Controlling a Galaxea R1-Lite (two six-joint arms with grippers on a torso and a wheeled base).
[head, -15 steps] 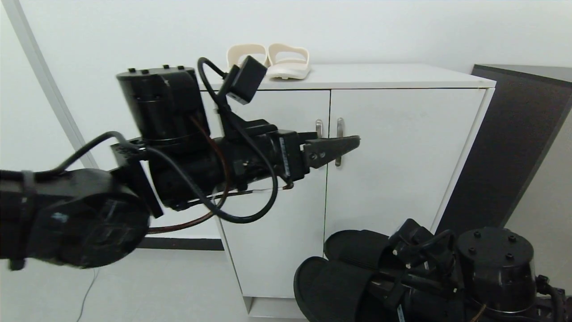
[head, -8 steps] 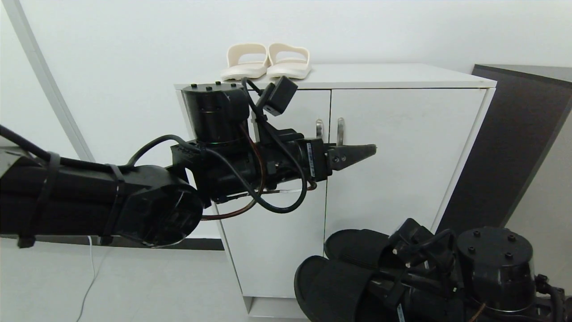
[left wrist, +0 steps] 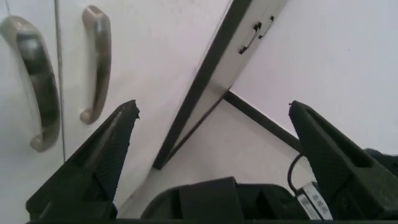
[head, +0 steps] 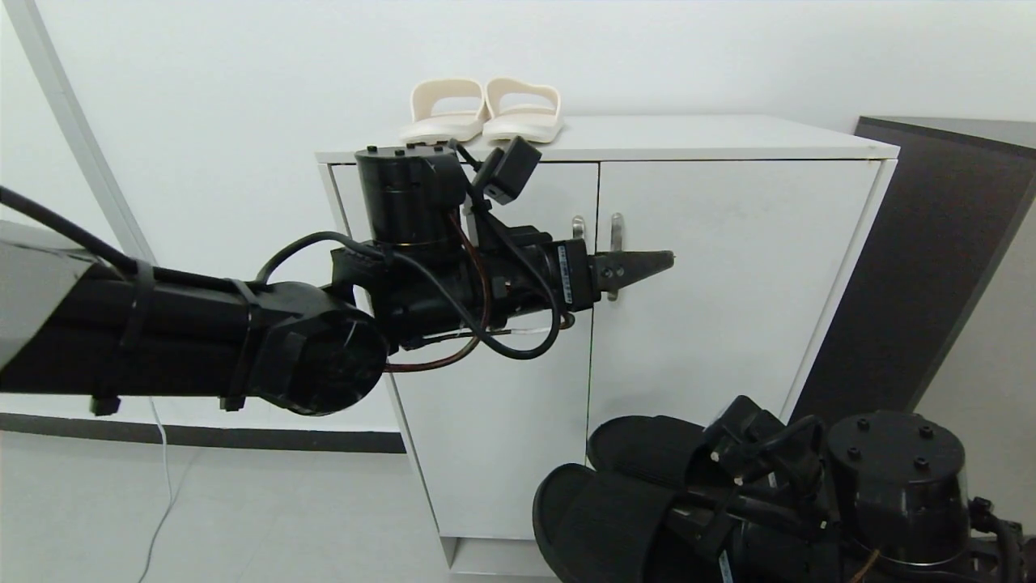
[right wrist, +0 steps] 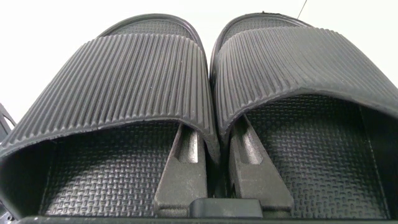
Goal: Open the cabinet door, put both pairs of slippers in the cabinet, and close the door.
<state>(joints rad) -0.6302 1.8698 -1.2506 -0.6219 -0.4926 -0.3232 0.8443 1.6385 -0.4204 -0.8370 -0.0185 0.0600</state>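
Nearest, low on the right, the black slippers (head: 623, 494) are gripped by the right tool (right wrist: 214, 149). Its fingers are clenched on the pair's two touching inner walls, so both are carried as one. Further out, the left tool (left wrist: 212, 111) is held level before the handles (left wrist: 96, 62) of the cabinet (head: 728, 138), fingers spread wide. The handles lie beside one finger, not between them, so no grasp is judged made yet. The cabinet doors (head: 728, 283) are shut. Farthest, the cream slippers (head: 486, 109) are set on the cabinet's top, awaiting an opened door.
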